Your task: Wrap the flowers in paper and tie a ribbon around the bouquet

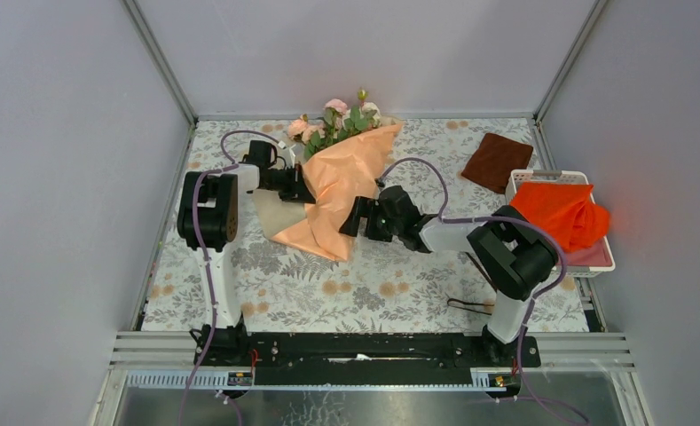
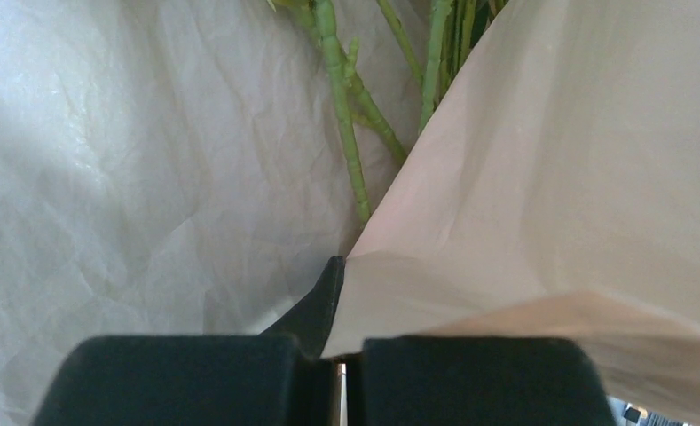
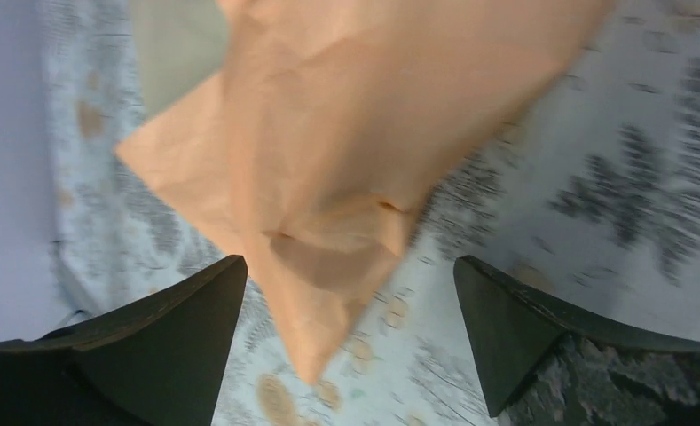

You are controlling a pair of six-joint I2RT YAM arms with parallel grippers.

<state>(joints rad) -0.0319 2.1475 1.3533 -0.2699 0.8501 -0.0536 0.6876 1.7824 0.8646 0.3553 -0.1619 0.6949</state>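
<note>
The paper (image 1: 342, 191) lies folded over the flowers (image 1: 337, 120) as a loose cone near the middle of the surface (image 1: 328, 284). The blooms poke out at its 12 o'clock end and its point aims at about 7 o'clock.

The left jaws, at the cone's 9 o'clock side, are together and clamped on the paper's edge. In the left wrist view the peach fold (image 2: 523, 204) runs right into them, with the stems (image 2: 346, 133) lying on the pale inner face beyond. That grip looks meant to pin the overlap so the wrap does not spring open.

The right jaws, at the cone's 4 o'clock side, stand wide apart with nothing in them. The right wrist view shows the cone's lower part ahead of them and untouched. I judge they are either lined up to close round the narrow end or free to fetch the tie.

What may be the ribbon (image 1: 468, 306), a thin dark strand, lies at about 5 o'clock by the right arm (image 1: 506, 253); it is too fine to be sure. Nothing is tied round the bouquet yet.

The surface carries a grey-leaf and tan-blossom print. A brown cloth (image 1: 497, 160) lies at 2 o'clock, and a white basket (image 1: 541, 174) holding an orange cloth (image 1: 559, 213) sits at 3 o'clock. Plain pale walls with metal posts close in three sides.
</note>
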